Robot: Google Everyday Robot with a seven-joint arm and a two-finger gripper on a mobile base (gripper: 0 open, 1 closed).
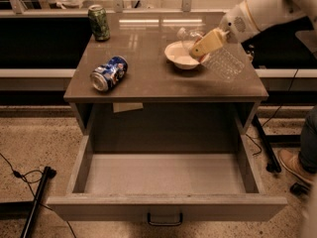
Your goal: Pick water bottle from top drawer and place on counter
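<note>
My gripper (204, 46) reaches in from the upper right and is shut on the water bottle (223, 63), a clear crinkled plastic bottle. The bottle hangs tilted above the right part of the counter (148, 63), its cap end up-left over a white bowl and its base down-right. The top drawer (166, 175) is pulled fully open below the counter, and its flat floor shows nothing on it. A small dark handle (165, 219) sits on its front panel.
A white bowl (181, 56) sits on the counter under the gripper. A blue soda can (109, 74) lies on its side at the counter's left. A green can (99, 23) stands at the back left. A dark pole (37, 197) lies on the floor at left.
</note>
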